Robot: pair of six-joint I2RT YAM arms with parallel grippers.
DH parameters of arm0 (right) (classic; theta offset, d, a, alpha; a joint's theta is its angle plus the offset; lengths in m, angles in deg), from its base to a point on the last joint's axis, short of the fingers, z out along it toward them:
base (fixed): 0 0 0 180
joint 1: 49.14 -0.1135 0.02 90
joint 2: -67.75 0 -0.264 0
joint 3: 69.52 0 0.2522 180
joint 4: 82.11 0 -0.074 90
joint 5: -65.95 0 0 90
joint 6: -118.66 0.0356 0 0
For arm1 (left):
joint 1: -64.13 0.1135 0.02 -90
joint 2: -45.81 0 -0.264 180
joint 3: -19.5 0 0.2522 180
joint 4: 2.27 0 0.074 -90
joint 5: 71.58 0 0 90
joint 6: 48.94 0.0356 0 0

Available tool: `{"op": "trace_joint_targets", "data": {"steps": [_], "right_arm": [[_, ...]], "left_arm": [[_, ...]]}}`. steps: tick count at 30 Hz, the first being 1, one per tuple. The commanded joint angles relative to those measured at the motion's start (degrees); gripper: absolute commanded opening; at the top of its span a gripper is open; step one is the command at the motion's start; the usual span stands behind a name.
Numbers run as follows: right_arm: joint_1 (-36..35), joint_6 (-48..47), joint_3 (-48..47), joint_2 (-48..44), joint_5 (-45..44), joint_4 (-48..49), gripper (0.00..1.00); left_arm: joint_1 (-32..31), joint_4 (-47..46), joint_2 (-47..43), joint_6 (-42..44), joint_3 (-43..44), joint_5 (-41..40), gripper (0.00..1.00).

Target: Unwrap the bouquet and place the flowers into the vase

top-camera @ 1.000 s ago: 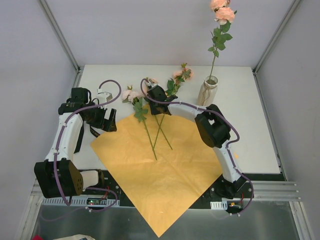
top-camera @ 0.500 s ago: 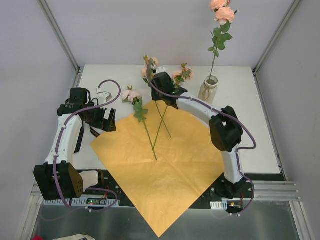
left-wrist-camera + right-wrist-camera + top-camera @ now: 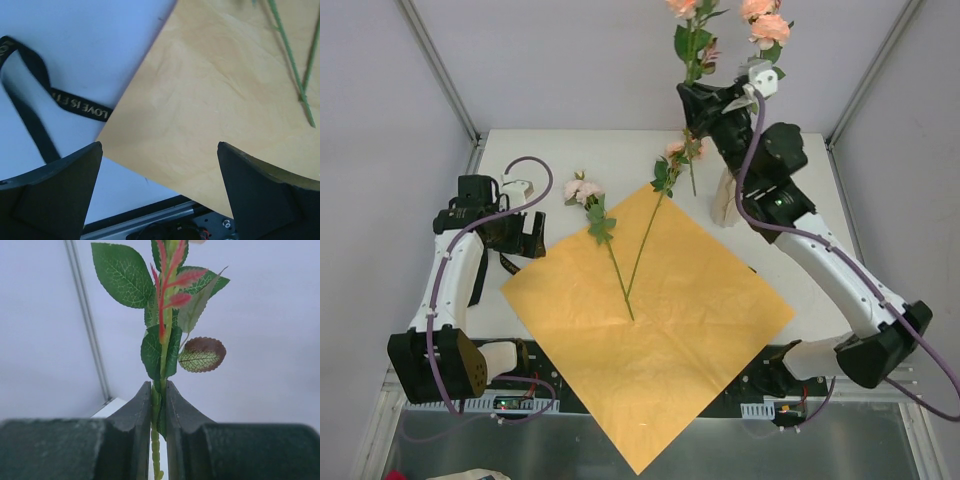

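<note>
My right gripper, upper centre of the overhead view, is clamped on a rose stem and holds it upright. The vase stands just below, partly behind that arm. Two roses lie on the orange paper mid-frame. At the left, my left gripper gapes wide and holds nothing, with the black ribbon beside it.

paper — orange | roses — peach-pink | leaves green | ribbon black, gold lettering
</note>
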Motion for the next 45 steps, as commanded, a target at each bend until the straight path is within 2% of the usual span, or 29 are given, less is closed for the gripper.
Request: {"op": "trace_joint_targets", "data": {"steps": [1, 4, 7, 14, 18, 24, 32, 37, 40, 41, 44, 45], "right_arm": [[5.0, -5.41, 5.76, -6.11, 4.15, 6.98, 0.01], [10.18, -4.81, 8.32, -9.55, 4.6, 8.82, 0.01], [16.07, -1.21, 9.98, -10.88, 6.6, 11.9, 0.01], [24.16, 2.23, 9.47, -8.51, 7.06, 18.49, 0.01], [25.92, 3.28, 9.55, -5.62, 1.1, 22.45, 0.01], [27.95, 7.59, 9.29, -0.26, -3.04, 27.27, 0.01], [28.13, 7.94, 9.46, 4.15, -6.65, 33.34, 0.01], [28.21, 7.59, 12.35, 4.5, -7.09, 33.62, 0.01], [28.04, 6.8, 14.38, 2.84, -7.18, 31.95, 0.17], [27.95, 6.45, 15.6, 1.53, -7.09, 29.94, 0.26], [27.51, 6.1, 18.41, -1.37, -7.27, 27.56, 0.45], [27.42, 6.01, 18.95, -2.08, -7.35, 27.03, 0.47]], "left_arm": [[3.51, -4.73, -2.17, -7.05, -0.96, -9.55, 0.99], [5.45, -4.91, -2.96, -5.74, -2.02, -4.38, 0.99], [5.54, -4.91, -4.63, -4.69, -2.9, -2.51, 0.99], [5.54, -4.73, -7.09, -1.09, -3.68, 2.57, 0.99], [5.54, -4.12, -8.41, 1.03, -4.48, 5.04, 0.99], [5.54, -3.68, -8.51, 3.05, -4.66, 5.84, 0.99], [5.54, -3.32, -8.68, 4.89, -4.48, 8.21, 0.99], [5.45, -3.24, -8.24, 4.9, -4.22, 8.12, 0.99], [5.54, -3.06, -8.59, 5.07, -4.3, 8.04, 0.99], [5.54, -3.15, -8.68, 5.16, -4.39, 7.95, 0.99], [5.54, -3.06, -9.2, 5.07, -4.48, 7.95, 0.99], [5.62, -3.06, -9.29, 5.16, -4.65, 8.03, 0.99]]}}
